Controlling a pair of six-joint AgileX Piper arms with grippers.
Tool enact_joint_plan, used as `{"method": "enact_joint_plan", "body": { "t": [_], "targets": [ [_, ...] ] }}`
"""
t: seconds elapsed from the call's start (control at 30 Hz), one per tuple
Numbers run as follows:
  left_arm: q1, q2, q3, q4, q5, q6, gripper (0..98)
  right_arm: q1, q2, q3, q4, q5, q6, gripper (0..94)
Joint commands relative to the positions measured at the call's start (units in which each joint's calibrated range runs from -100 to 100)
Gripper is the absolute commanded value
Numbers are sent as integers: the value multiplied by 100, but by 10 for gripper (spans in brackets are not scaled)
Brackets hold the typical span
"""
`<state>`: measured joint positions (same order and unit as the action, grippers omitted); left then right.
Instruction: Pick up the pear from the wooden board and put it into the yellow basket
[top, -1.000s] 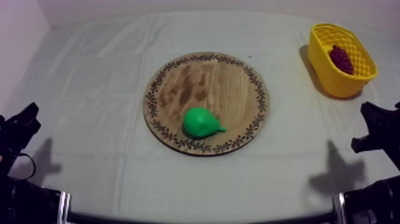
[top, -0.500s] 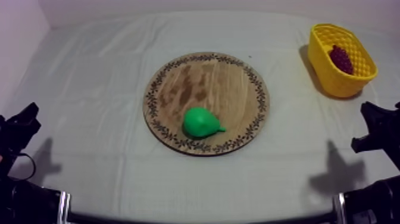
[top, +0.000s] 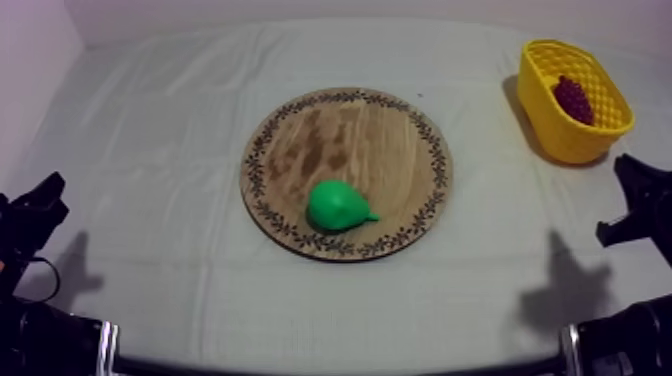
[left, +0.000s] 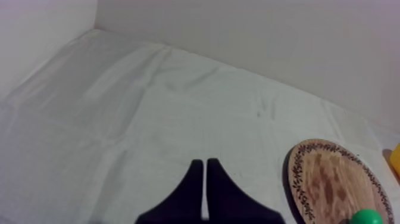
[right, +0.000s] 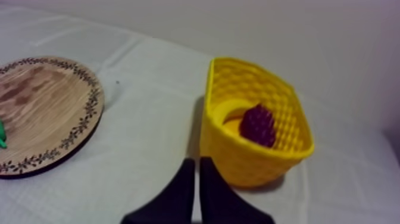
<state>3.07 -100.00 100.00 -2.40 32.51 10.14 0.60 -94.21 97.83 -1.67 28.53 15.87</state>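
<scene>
Left gripper: I read its fingers as pressed together into a narrow wedge with nothing between them. It hangs over bare cloth, and the board's rim is well off to its right.
Left arm: it sits low at the table's near left corner, well apart from the board.
Right gripper: I see its fingers pressed together too, holding nothing. Their tips point at the cloth just beside the basket's near wall, with the board off to one side.
Right arm: it is held well above the table at the right edge, nearer me than the basket and apart from it.
Pear: green, lying on its side on the board, in the part towards the table's near edge. Its stem points to the table's right edge. It lies inside the patterned rim, and nothing touches it.
Board: round, wooden, flat on the cloth at about the middle of the table.
Basket: yellow, upright, at the table's far right corner, well apart from the board.
Grapes: a dark red bunch inside the basket.
</scene>
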Motion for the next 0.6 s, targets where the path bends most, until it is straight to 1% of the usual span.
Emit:
{"method": "enact_joint_plan", "body": {
  "t": [0.0,0.07,0.13,0.27,0.4,0.5,0.57],
  "targets": [
    [1,0,0,-2,-1,-1,1,-36,212,-324,100,-83,6,7],
    [1,0,0,-2,-1,-1,1,-83,515,-733,74,-52,115,7],
    [1,0,0,-2,-1,-1,1,-144,894,-1270,-25,123,301,7],
    [1,0,0,-2,-1,-1,1,-344,1797,-2609,-223,775,671,7],
    [1,0,0,-2,-1,-1,1,-627,2776,-3948,-365,1512,892,7],
    [1,0,0,-2,-1,-1,1,-916,3528,-4871,-376,2016,961,7],
    [1,0,0,-2,-1,-1,1,-1141,4040,-5452,-322,2336,946,7]
  ]
}}
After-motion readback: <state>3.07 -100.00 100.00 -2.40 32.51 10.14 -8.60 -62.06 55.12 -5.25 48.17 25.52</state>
